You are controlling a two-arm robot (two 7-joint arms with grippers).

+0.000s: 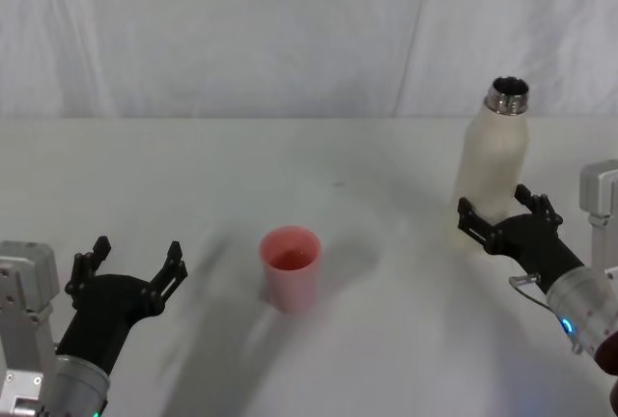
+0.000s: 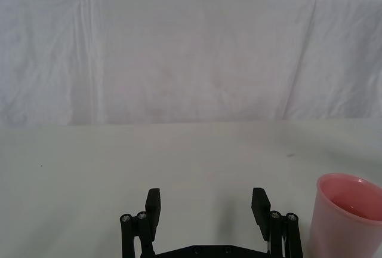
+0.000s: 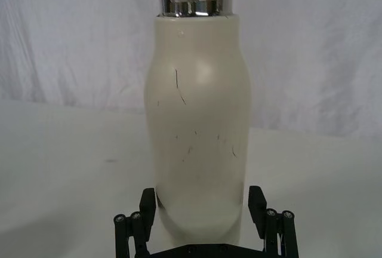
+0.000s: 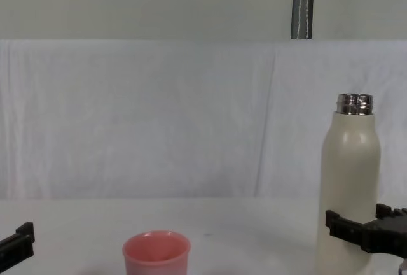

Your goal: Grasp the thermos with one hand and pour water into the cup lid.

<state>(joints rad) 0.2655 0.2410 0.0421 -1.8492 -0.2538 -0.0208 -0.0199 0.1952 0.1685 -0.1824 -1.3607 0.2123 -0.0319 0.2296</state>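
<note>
White cloth hung behind the table [image 1: 290, 156]. We saw one thermos [image 1: 493, 161] standing upright at the right, uncapped, its lower body between the spread jaws of our right gripper [image 1: 509, 214], which had not closed on it. One pink cup lid [image 1: 291, 267] stood at mid-table. Our left gripper [image 1: 130, 264] hung open beside it. We judged that so low a grip could let the tall bottle tip, spilling water.
</note>
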